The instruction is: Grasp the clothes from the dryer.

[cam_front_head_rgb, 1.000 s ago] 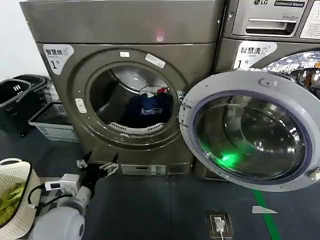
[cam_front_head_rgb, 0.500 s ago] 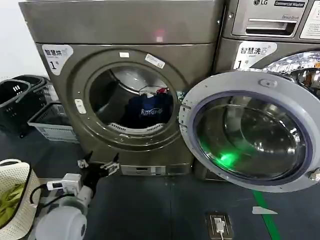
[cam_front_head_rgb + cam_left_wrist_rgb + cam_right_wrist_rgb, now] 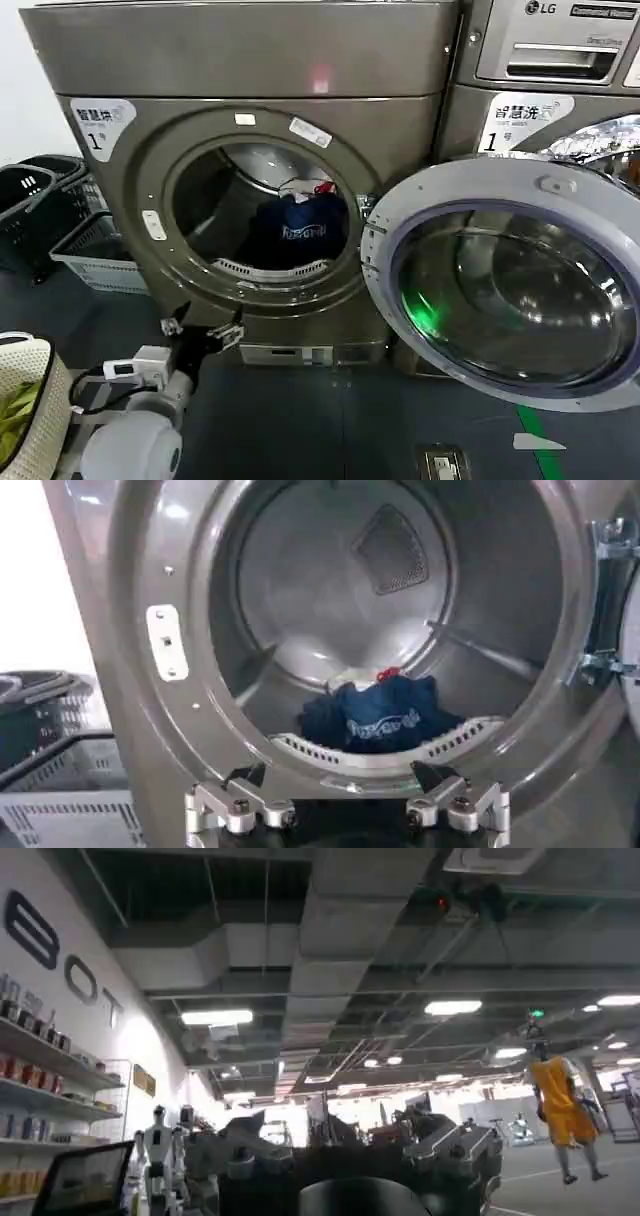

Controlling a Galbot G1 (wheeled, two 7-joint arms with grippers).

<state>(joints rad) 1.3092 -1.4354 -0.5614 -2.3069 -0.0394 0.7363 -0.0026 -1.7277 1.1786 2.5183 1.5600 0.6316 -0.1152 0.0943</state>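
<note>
- Dryer: bronze-grey front-loader, its round door swung fully open to the right.
- Clothes: dark blue bundle, possibly with a red item on top, lying low at the back of the steel drum.
- Left gripper: fingers spread apart, empty, held low before the porthole, below its rim.
- Right gripper: pointed up toward the ceiling; finger state cannot be told.

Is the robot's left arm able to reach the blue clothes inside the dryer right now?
Probably yes. The dryer door is swung wide open, and the open left gripper sits low in front of the porthole, facing the blue clothes in the drum. Nothing blocks the opening; it only has to rise over the rim.
</note>
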